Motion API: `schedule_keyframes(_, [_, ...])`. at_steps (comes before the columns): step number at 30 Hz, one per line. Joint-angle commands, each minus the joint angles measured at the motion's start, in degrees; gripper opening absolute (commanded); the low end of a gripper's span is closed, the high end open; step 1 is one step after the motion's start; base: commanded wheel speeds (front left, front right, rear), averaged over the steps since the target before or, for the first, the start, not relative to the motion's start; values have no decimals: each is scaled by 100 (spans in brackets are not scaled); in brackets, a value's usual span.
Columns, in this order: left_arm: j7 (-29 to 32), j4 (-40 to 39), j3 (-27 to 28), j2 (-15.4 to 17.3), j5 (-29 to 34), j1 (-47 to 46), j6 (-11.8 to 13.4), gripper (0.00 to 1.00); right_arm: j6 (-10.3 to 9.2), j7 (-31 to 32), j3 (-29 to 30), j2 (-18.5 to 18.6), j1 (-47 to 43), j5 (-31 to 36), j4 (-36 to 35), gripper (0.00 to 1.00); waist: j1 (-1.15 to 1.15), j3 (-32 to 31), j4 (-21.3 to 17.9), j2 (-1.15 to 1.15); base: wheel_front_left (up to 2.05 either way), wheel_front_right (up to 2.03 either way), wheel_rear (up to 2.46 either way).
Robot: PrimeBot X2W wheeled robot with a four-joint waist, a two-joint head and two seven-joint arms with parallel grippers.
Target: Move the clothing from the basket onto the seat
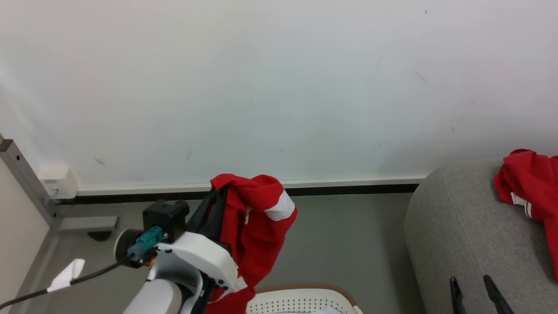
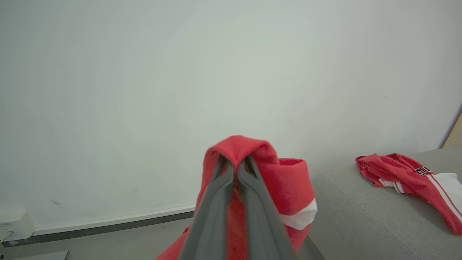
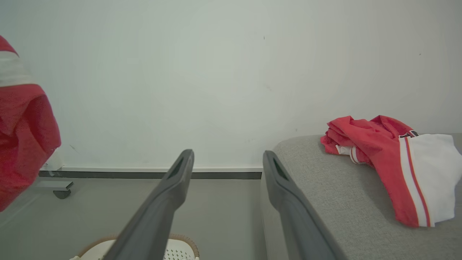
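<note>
Red garment (image 1: 257, 218) clamped in left claw (image 2: 235, 162) over basket (image 1: 301, 289); seat (image 1: 457, 226) well to the right, nearer spread, empty right claw (image 3: 227, 157).

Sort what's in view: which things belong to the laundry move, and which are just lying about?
Job: red garment pinched in the shut left gripper; second red garment lying on the sofa; basket; open right gripper.
Lying about: wall box; caster foot; cable tag.

Left gripper (image 1: 219, 192) raised before a white wall (image 1: 279, 87), dark fingers pinched on a red garment (image 1: 257, 226) with a white band, tips seemingly buried in folds, cloth hanging beside the basket (image 1: 301, 293) rim, right gripper (image 1: 470, 281) spread wide by the grey seat (image 1: 453, 235), second red garment (image 1: 529, 187) lying there
</note>
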State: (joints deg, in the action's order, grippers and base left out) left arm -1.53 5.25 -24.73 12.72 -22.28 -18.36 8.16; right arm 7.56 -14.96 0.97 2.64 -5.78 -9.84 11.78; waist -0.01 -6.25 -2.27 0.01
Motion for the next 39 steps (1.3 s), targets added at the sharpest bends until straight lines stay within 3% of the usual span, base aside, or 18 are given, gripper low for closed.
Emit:
schedule_keyframes(1, [-2, -44, 5, 54, 23, 56, 21, 0, -15, -11, -30, 22, -53, -21, 1, 100, 1, -5, -7, -1, 0, 0, 0])
schedule_keyframes(5, [100, -319, -54, 43, 55, 64, 59, 0, -15, -11, -540, 181, -54, -240, -13, 100, 1, -1, -28, -1, 0, 0, 0])
schedule_keyframes(11, [202, -616, -191, 5, 66, 58, 37, 0, -15, 91, -1869, 818, 466, -722, -114, 100, 1, 73, -75, -1, 0, 0, 0])
schedule_keyframes(23, [320, -767, -565, -147, 130, -108, -68, 0, -14, 732, -4216, 1710, 2706, -1511, 128, 100, 1, 187, 59, -1, 0, 0, 0])
schedule_keyframes(28, [376, -803, -764, -202, 157, -160, -168, 0, -14, 874, -4947, 1701, 3526, -1756, 671, 100, 1, 183, 144, -1, 0, 0, 0])
schedule_keyframes(35, [472, -880, -1061, -349, 80, -216, -339, 0, -15, 811, -5952, 1274, 4311, -2279, 1812, 100, 1, 139, 282, -1, 0, 0, 0])
schedule_keyframes(36, [481, -861, -1088, -371, 69, -225, -344, 0, -15, 737, -6026, 1228, 4398, -2401, 1958, 31, 1, 132, 313, -1, 0, 0, 0])
schedule_keyframes(37, [479, -831, -1107, -384, 66, -238, -347, 0, -15, 704, -6108, 1158, 4427, -2591, 2073, 0, 1, 126, 341, -1, 0, 0, 0])
schedule_keyframes(39, [463, -766, -1115, -395, 52, -248, -332, 0, -15, 570, -6239, 1070, 4507, -2887, 2235, 0, 1, 121, 379, -1, 0, 0, 0])
